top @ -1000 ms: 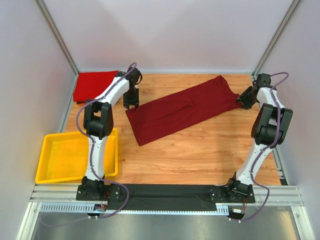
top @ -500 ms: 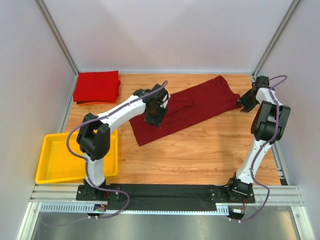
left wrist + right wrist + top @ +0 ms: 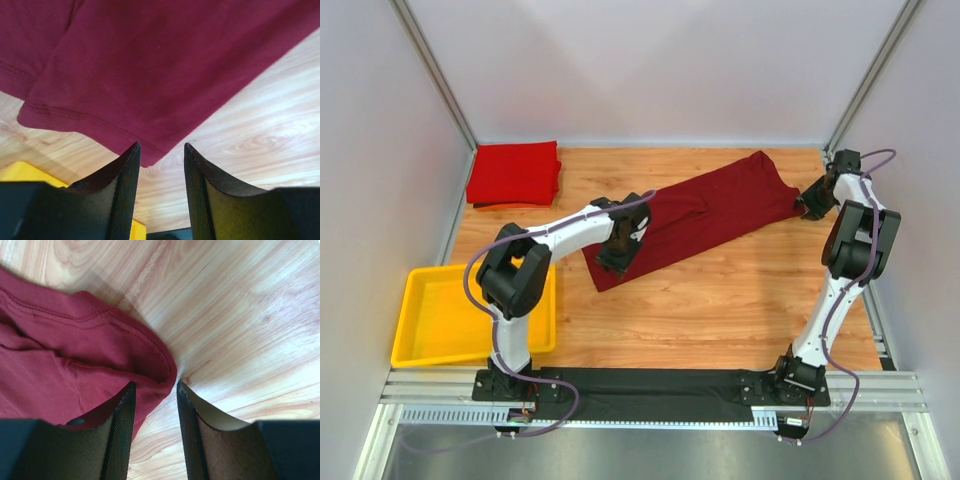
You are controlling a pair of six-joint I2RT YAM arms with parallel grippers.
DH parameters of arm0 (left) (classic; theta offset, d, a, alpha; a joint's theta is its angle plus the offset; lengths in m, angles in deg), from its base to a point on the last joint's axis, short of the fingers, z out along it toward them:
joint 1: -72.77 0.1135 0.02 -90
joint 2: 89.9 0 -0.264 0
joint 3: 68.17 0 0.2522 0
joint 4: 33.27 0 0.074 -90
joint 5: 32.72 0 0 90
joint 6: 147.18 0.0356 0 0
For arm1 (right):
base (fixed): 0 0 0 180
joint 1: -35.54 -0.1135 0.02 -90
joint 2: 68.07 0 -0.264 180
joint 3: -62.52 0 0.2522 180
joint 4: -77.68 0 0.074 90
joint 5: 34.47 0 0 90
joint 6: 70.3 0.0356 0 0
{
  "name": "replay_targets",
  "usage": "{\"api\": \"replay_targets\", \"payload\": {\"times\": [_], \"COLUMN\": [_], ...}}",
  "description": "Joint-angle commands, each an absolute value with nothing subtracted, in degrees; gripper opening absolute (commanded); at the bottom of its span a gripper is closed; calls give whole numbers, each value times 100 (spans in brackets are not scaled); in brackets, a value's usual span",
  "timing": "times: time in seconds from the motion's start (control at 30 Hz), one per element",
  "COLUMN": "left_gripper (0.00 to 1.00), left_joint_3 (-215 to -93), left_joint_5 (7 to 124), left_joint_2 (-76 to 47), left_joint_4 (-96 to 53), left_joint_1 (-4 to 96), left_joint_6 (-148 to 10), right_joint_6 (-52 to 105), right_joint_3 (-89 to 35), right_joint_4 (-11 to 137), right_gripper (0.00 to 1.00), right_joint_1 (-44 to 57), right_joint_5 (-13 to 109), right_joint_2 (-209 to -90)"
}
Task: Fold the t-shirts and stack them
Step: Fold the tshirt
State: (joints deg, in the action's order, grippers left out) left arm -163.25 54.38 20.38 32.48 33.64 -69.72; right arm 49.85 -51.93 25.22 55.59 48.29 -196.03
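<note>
A dark maroon t-shirt lies folded into a long strip, running diagonally across the middle of the table. My left gripper hovers over its near-left end, open. In the left wrist view that end's corner lies under the gap of the left gripper. My right gripper sits at the strip's far-right end, open. There the rounded hem lies just ahead of the tips of the right gripper, mostly on the left finger's side. A brighter red t-shirt lies folded at the back left.
A yellow tray stands at the near left, beside the left arm's base; its corner shows in the left wrist view. White walls with metal posts close in the table. Bare wood lies in front of the maroon shirt.
My left arm has swung from beside the red shirt at the back left, across to the near-left end of the maroon shirt. The right gripper has hardly moved.
</note>
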Motion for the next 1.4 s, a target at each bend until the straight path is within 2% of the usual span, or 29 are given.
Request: {"api": "replay_targets", "payload": {"times": [0.0,0.27,0.37,0.43,0.47,0.57,0.63,0.7,1.0,1.37], "left_gripper": [47,45,36,22,12,0,0,0,0,0], "left_joint_3": [-16253,-16156,-16173,-16156,-16147,-16086,-15998,-15875,-15769,-16339], "left_joint_5": [5034,4473,4191,4146,4207,4374,4523,4655,5446,6659], "left_joint_2": [2093,2418,2524,2568,2577,2515,2376,2252,1997,2541], "left_joint_4": [3209,3322,3384,3419,3437,3437,3411,3385,3305,3182], "left_joint_1": [3313,3164,3032,2980,2979,2918,2804,2707,2181,1459], "left_joint_6": [-6782,-6869,-6887,-6939,-6957,-7036,-7098,-7185,-7695,-8943], "right_joint_6": [4967,5054,5072,5063,5046,5011,4958,4862,4677,4694], "right_joint_3": [-5250,-5232,-5258,-5415,-5503,-5889,-5970,-6163,-7172,-8333], "right_joint_4": [2543,2411,2454,2463,2429,2279,2340,2340,2130,2367], "right_gripper": [40,44,40,33,31,19,5,0,0,2], "right_joint_1": [5514,5426,5426,5435,5435,5435,5443,5443,5443,5435], "right_joint_5": [4710,4877,5008,5105,5123,5140,5114,5114,4877,4517], "right_joint_2": [-19595,-19657,-19683,-19753,-19867,-20052,-20166,-20271,-20816,-21589]}}
